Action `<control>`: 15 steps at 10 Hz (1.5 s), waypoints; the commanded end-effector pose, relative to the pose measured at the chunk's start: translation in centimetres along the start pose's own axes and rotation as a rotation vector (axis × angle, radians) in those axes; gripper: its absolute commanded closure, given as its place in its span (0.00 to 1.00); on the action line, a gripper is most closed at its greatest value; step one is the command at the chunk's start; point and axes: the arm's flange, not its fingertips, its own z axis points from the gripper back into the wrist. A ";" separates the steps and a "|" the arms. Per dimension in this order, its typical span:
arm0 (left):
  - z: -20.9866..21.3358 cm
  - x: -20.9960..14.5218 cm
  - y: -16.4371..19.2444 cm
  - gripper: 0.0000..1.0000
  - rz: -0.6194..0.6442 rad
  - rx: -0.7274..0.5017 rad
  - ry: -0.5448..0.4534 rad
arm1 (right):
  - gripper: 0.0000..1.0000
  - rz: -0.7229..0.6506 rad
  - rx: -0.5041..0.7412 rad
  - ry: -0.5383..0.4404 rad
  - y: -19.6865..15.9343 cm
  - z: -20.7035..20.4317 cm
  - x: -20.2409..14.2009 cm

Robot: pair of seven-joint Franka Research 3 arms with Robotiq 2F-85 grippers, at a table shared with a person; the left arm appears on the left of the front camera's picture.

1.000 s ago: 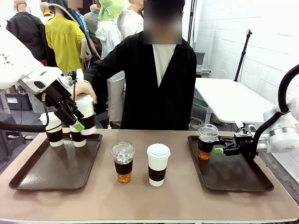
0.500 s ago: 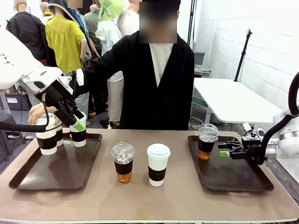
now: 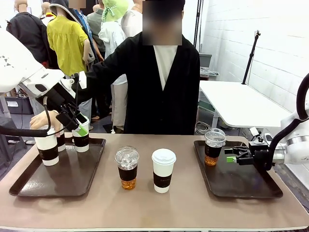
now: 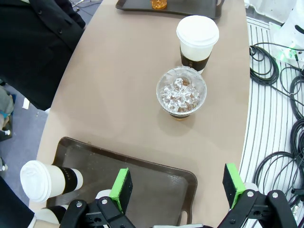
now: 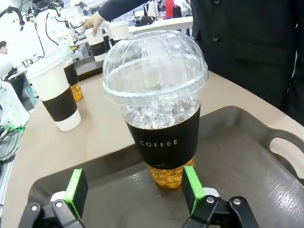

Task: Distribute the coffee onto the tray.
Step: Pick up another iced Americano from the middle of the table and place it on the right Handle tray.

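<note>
Right gripper (image 5: 134,190) gapes wide on the dark brown right tray (image 5: 247,190), empty, just short of the clear dome-lidded iced coffee cup (image 5: 159,123). Left gripper (image 4: 176,186), also spread wide, hovers over the dark left tray (image 4: 133,161), perhaps brushing a brown-sleeved cup (image 3: 81,140). The person's hand (image 3: 41,121) grips a white paper cup (image 3: 47,147) there.

Left tray (image 3: 58,181) is bare in its near half; cups (image 3: 80,138) and a hand (image 3: 41,121) crowd its far edge. Right tray (image 3: 248,186) holds one iced cup (image 3: 213,148).

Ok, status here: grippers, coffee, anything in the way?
Left gripper open over left tray; right gripper open facing iced cup on right tray. Second iced cup, paper cup mid-table. Person's hand holds left-tray cup.
</note>
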 end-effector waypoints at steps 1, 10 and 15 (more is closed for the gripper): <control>0.1 -0.2 0.2 0.00 -0.015 -0.013 -0.024 | 0.00 0.000 0.000 0.000 0.0 0.0 0.0; 0.1 -0.2 0.2 0.00 -0.015 -0.013 -0.024 | 0.00 0.078 0.048 0.029 8.6 -2.2 -0.7; 0.1 -0.2 0.2 0.00 -0.015 -0.013 -0.024 | 0.00 0.213 0.121 0.014 10.9 -5.0 -0.1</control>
